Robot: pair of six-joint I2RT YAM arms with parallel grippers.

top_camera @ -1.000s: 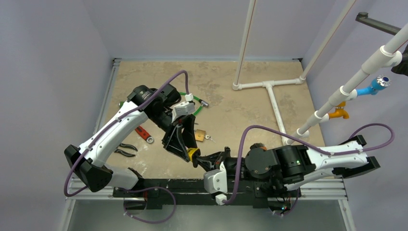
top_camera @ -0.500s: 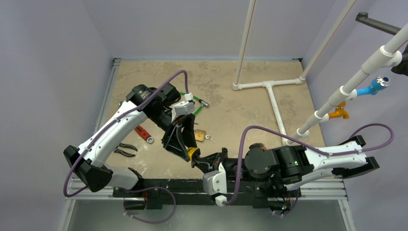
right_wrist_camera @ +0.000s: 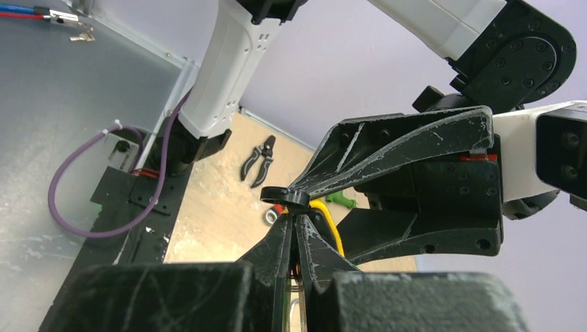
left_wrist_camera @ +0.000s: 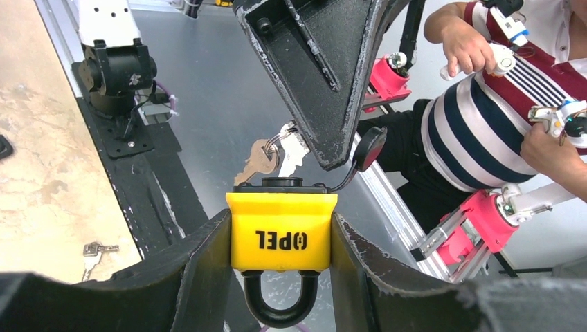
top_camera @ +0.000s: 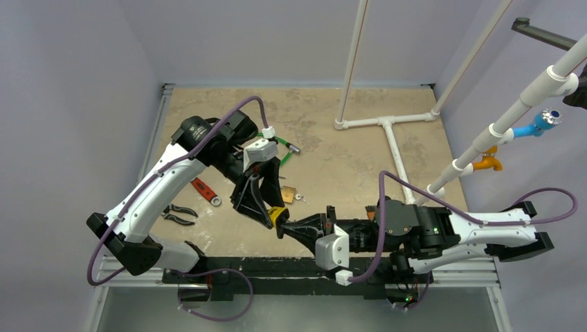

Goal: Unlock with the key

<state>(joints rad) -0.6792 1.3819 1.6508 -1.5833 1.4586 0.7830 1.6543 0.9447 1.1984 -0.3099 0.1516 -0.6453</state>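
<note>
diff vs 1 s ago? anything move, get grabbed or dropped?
Right arm rose slightly and its gripper turned a little; the right pincer stayed shut on the key at the yellow padlock. Left arm shifted slightly up. No new grasp or release: left pincer keeps the yellow padlock; brass padlock and pliers unmoved.

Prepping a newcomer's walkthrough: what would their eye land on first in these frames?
The yellow padlock stands out first, clamped in the left gripper above the table's near edge. The right gripper meets it from the right, shut on a key at the padlock's keyhole end. Behind them a brass padlock lies on the table, with pliers off to the left.
</note>
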